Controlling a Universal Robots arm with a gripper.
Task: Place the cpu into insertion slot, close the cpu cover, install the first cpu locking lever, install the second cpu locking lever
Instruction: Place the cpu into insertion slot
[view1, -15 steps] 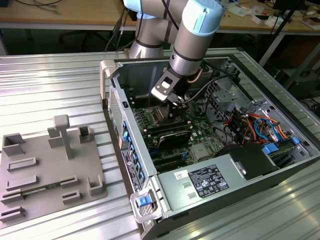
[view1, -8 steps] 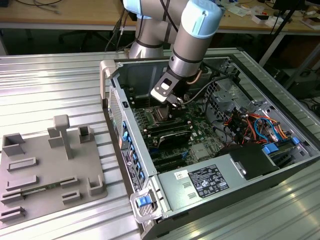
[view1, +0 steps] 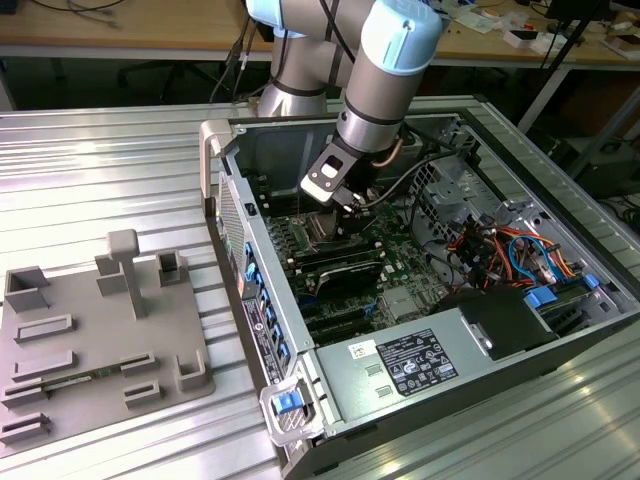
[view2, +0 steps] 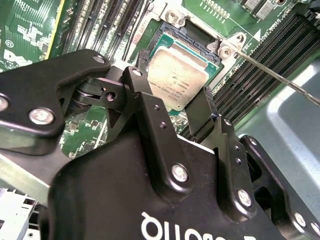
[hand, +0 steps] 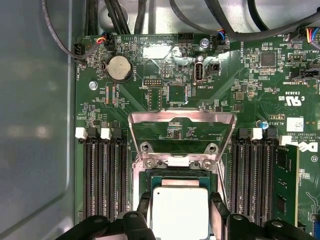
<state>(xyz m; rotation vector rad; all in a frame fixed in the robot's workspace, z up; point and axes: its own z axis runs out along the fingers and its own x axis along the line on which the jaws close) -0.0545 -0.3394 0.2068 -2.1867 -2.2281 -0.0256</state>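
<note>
Item: small flat square cpu (hand: 180, 215) with a silver-grey metal top
Location: in or just above the small square dark insertion slot (view2: 192, 36) on the green motherboard (hand: 250, 75); full seating cannot be told
Holder: black two-fingered gripper (view2: 170, 87), narrowed onto the cpu, fingers (hand: 216, 212) against the two edges that face the long black memory slots (hand: 102, 175)
Bearing: cpu directly between the fingertips, its edges square to the slot's rim
Adjacent: thin silvery square-framed cpu cover (hand: 150, 117), standing open on its hinge just beyond the cpu, apart from the gripper; thin silvery wire locking lever (view2: 280, 77), angled away beside the slot, unlatched
</note>
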